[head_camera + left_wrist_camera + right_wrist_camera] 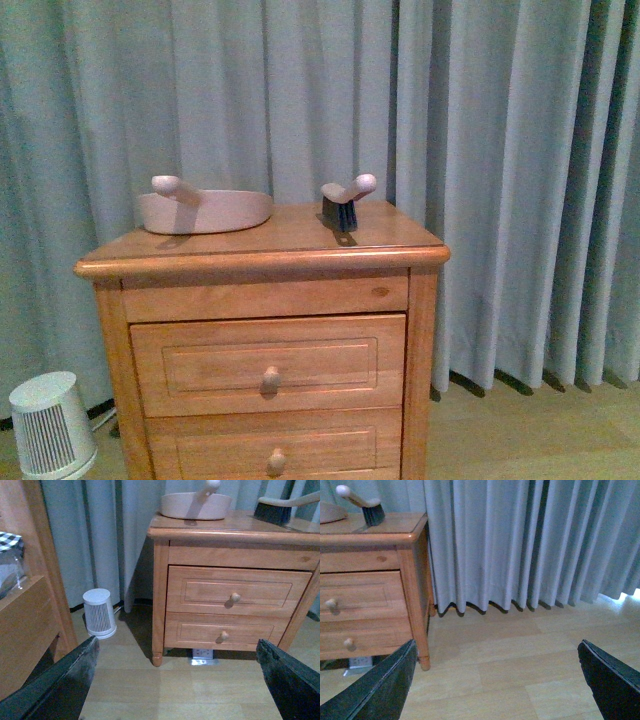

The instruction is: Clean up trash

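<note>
The trash is out of view in every frame. A pale pink dustpan [205,210] lies on the left of the wooden nightstand top [270,240], its handle sticking up. A brush [346,200] with a white handle and dark bristles stands to its right. Both also show in the left wrist view, dustpan [196,505] and brush [280,509]; the right wrist view shows the brush [365,506]. My left gripper [177,675] is open, well above the wooden floor in front of the nightstand. My right gripper [497,677] is open over bare floor to the nightstand's right. Neither arm appears in the front view.
The nightstand has two drawers with round knobs [271,378]. A small white fan heater [99,612] stands on the floor to its left, beside another wooden piece of furniture [30,605]. Grey curtains [530,540] hang behind. A power strip [202,655] lies under the nightstand.
</note>
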